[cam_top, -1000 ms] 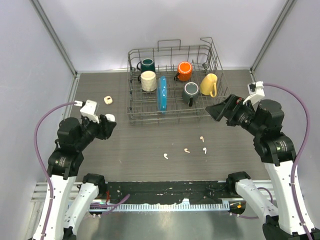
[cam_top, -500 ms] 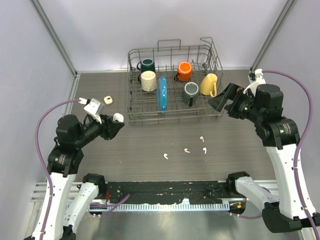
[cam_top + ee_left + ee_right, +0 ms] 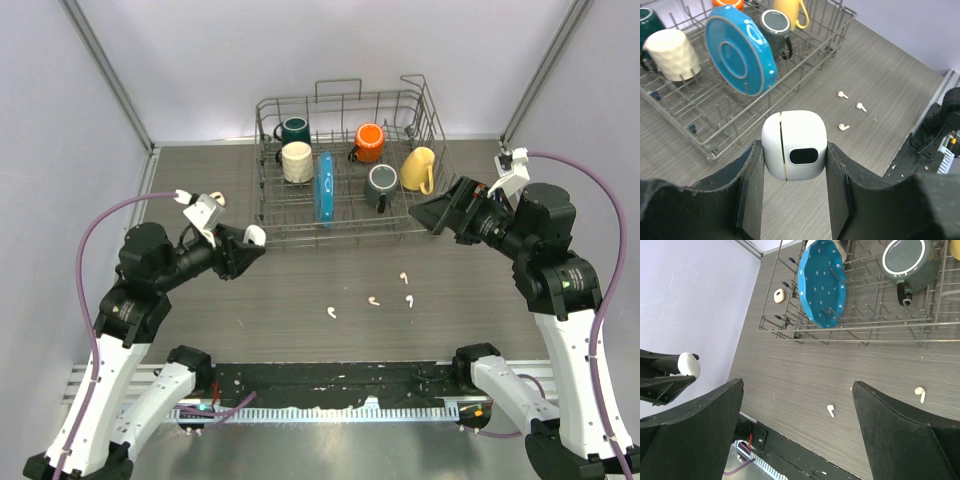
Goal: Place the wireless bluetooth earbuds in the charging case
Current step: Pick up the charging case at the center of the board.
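Four tiny white earbuds lie on the dark table: one (image 3: 331, 312) at centre front, one (image 3: 373, 300) to its right, and two more (image 3: 404, 277) (image 3: 409, 299) further right. Three show in the left wrist view (image 3: 842, 94) (image 3: 860, 106) (image 3: 843, 127), two in the right wrist view (image 3: 830, 410) (image 3: 920, 393). My left gripper (image 3: 250, 243) (image 3: 794, 150) is shut on the white charging case (image 3: 255, 236) (image 3: 794, 145), closed, held in the air left of the earbuds. My right gripper (image 3: 440, 215) (image 3: 797, 385) is open and empty, above and right of them.
A wire dish rack (image 3: 345, 235) stands at the back with several mugs and an upright blue plate (image 3: 324, 188). A small cream object (image 3: 779, 295) lies left of the rack. The black front rail (image 3: 340, 375) runs along the near edge.
My left gripper has moved right and a little up with the case, toward the table's middle. My right gripper swung back and then returned near its earlier place, still open.
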